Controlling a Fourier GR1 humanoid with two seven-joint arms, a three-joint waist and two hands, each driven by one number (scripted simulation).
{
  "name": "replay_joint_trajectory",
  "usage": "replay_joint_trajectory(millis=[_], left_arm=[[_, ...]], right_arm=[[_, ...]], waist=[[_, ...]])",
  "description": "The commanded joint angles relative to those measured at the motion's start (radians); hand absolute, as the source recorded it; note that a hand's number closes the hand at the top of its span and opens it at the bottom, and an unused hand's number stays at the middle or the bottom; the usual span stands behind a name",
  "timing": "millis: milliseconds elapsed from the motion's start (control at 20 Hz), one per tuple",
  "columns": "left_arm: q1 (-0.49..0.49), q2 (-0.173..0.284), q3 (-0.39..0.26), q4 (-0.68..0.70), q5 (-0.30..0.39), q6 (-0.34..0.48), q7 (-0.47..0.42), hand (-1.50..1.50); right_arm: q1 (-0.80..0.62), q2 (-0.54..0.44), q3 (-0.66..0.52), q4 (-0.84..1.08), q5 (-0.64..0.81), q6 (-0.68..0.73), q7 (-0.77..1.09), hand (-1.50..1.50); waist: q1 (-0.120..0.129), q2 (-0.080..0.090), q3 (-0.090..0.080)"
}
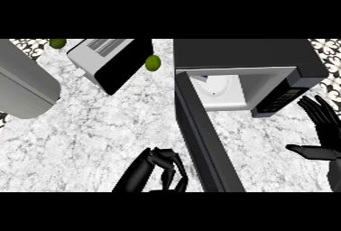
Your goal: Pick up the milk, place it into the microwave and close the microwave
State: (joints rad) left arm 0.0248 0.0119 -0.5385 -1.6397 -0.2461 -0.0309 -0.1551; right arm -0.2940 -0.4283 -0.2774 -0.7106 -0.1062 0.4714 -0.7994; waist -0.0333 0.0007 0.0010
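The black microwave (246, 54) stands at the back right with its door (203, 135) swung wide open toward me. A white turntable plate (223, 88) lies in the cavity. At the cavity's left edge is a small white thing with a bluish mark (202, 80); whether it is the milk I cannot tell. My left hand (160, 169) is low in the view, just left of the door, fingers curled with nothing visible in them. My right hand (323, 131) is open at the right edge, fingers straight and thumb out, beside the microwave's control panel (283, 99).
A white and black appliance (110, 58) lies tilted at the back, left of the microwave. A large grey rounded container (23, 85) fills the left edge. Two green limes sit on the marble counter, one (153, 63) beside the appliance and one (58, 43) at the back.
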Motion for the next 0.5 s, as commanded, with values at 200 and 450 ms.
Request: replay_joint_trajectory(millis=[200, 450], left_arm=[[-0.277, -0.012, -0.213, 0.260, 0.030, 0.178, 0.034, 1.50], [-0.382, -0.012, -0.326, 0.381, 0.167, 0.340, 0.112, 1.50]], right_arm=[[0.019, -0.065, 0.002, -0.121, -0.095, 0.186, -0.039, -1.50], [0.020, -0.065, 0.016, -0.232, -0.167, 0.193, 0.043, -1.50]], waist=[[-0.015, 0.003, -0.001], [-0.036, 0.005, -0.002]])
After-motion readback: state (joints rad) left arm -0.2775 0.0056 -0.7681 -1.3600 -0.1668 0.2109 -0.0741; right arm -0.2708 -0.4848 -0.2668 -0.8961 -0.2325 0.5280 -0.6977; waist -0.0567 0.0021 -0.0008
